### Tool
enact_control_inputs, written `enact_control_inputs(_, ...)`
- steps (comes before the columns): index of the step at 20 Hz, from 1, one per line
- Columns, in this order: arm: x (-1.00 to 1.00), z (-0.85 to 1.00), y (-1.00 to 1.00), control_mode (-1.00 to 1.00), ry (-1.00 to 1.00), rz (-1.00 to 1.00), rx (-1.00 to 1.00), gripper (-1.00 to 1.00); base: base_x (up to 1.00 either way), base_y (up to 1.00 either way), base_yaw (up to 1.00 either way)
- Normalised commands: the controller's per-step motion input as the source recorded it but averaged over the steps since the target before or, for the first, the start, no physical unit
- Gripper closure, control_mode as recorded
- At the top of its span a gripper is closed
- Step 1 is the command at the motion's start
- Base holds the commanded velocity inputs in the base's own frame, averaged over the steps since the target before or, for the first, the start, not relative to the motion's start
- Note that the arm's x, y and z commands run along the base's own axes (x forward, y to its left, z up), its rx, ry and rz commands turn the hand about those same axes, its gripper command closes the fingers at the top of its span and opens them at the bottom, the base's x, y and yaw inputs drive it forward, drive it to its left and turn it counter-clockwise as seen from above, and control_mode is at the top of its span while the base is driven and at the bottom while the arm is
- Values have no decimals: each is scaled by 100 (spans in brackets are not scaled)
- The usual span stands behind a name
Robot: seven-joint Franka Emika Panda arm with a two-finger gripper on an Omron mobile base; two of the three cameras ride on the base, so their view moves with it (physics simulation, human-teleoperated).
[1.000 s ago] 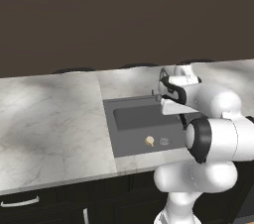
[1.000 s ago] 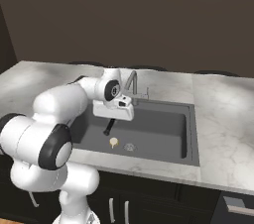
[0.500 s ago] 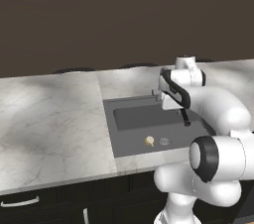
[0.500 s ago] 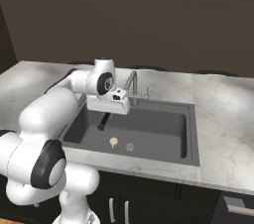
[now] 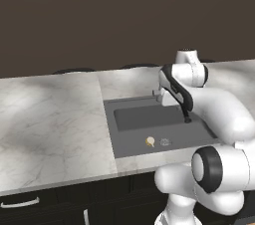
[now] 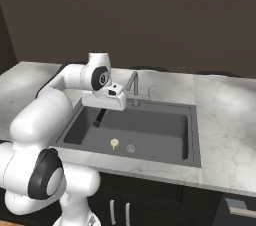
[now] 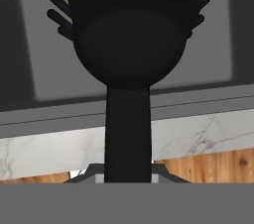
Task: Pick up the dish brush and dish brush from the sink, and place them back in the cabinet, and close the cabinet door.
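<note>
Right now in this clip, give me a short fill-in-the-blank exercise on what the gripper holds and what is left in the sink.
1. The gripper is shut on the handle of the ____ dish brush.
2. The cream-headed brush lies on the floor of the ____.
3. That brush rests beside the round ____.
4. The held brush hangs above the sink, in front of the ____.

Missing words: black; sink; drain; faucet

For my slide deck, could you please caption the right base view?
Claw lifts the black dish brush above the sink; cream-headed brush lies inside.
</note>
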Motion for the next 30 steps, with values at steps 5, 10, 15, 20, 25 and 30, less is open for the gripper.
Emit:
enact_control_inputs(5, -10, 2, 22, -100, 0, 0, 0, 100, 0, 0, 0)
enact_control_inputs(10, -14, 0, 24, -100, 0, 0, 0, 100, 0, 0, 0)
enact_control_inputs(15, -1, 6, 10, -100, 0, 0, 0, 100, 0, 0, 0)
enact_control_inputs(20, 0, 19, 0, -100, 0, 2, 0, 100, 0, 0, 0)
enact_control_inputs(25, 0, 23, 0, -100, 0, 4, 0, 100, 0, 0, 0)
enact_control_inputs(30, -5, 21, 0, -100, -1, 3, 0, 100, 0, 0, 0)
